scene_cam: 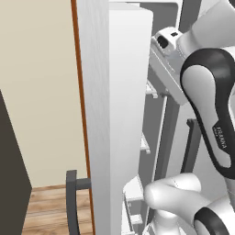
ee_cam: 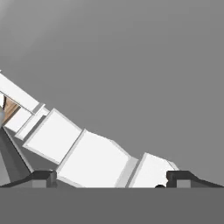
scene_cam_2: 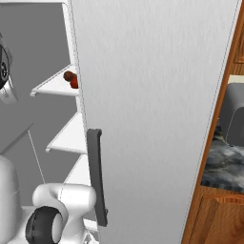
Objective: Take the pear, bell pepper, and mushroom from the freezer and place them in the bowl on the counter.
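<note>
The freezer (scene_cam_2: pixel 62 119) stands open, a tall narrow white compartment with white shelves stepping back into it. The closed door (scene_cam_2: pixel 152 109) beside it fills the foreground in the right base view, with a dark grey upright handle (scene_cam_2: pixel 96 176) along its near edge. On an upper shelf (scene_cam_2: pixel 55 86), at its right end against the door's edge, sits the small glossy red bell pepper (scene_cam_2: pixel 75 83), touching a darker brown round item (scene_cam_2: pixel 69 75) just behind it. The rest of that shelf's load is hidden by the door.

Past the door's right edge lies a strip of dark marbled counter (scene_cam_2: pixel 221 164) over brown wooden cabinets (scene_cam_2: pixel 217 221).

The white arm (scene_cam: pixel 209 114) rises in a bend and reaches up into the freezer. The gripper (ee_cam: pixel 109 179) is released, its two dark fingertips (ee_cam: pixel 41 177) spread wide with nothing between them, pointing at a slanting row of white door bins (ee_cam: pixel 87 153) and a plain grey wall.
</note>
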Controlling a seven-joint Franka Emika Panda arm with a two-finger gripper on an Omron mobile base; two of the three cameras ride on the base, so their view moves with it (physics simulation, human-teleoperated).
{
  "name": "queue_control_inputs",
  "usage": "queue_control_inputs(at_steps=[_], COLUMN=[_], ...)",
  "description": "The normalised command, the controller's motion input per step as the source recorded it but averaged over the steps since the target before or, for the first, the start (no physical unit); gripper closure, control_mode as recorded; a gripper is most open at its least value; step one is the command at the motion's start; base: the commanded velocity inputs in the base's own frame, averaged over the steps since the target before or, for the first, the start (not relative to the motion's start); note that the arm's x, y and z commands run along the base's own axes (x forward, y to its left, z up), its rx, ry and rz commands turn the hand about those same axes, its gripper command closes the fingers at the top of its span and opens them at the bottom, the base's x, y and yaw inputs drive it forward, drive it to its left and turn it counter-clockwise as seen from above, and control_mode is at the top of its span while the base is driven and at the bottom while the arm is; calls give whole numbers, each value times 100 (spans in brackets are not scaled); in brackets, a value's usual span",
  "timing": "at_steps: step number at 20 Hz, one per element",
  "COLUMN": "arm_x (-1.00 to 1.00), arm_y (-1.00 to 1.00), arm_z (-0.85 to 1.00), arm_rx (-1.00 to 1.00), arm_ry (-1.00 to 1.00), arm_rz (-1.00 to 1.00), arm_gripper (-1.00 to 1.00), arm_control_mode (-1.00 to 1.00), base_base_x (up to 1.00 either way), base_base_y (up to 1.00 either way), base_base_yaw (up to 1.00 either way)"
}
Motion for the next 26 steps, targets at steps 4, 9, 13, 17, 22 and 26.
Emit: queue_control_inputs(at_steps=[4,9,13,17,22,26], arm_x=[11,0,3,14,13,23], arm_y=[-14,-29,-14,8,0,-1], arm_z=[-3,-8,-13,-12,-8,0], arm_rx=[2,8,3,-8,-4,0], arm_ry=[0,0,0,0,1,9], arm_rz=[-10,-3,-2,-11,-11,-2], arm_gripper=[-100,-100,-100,-100,-100,-100], arm_control_mode=[-100,-100,-100,-100,-100,-100], base_base_x=[0,0,0,0,0,0], base_base_y=[0,0,0,0,0,0], base_base_yaw=[0,0,0,0,0,0])
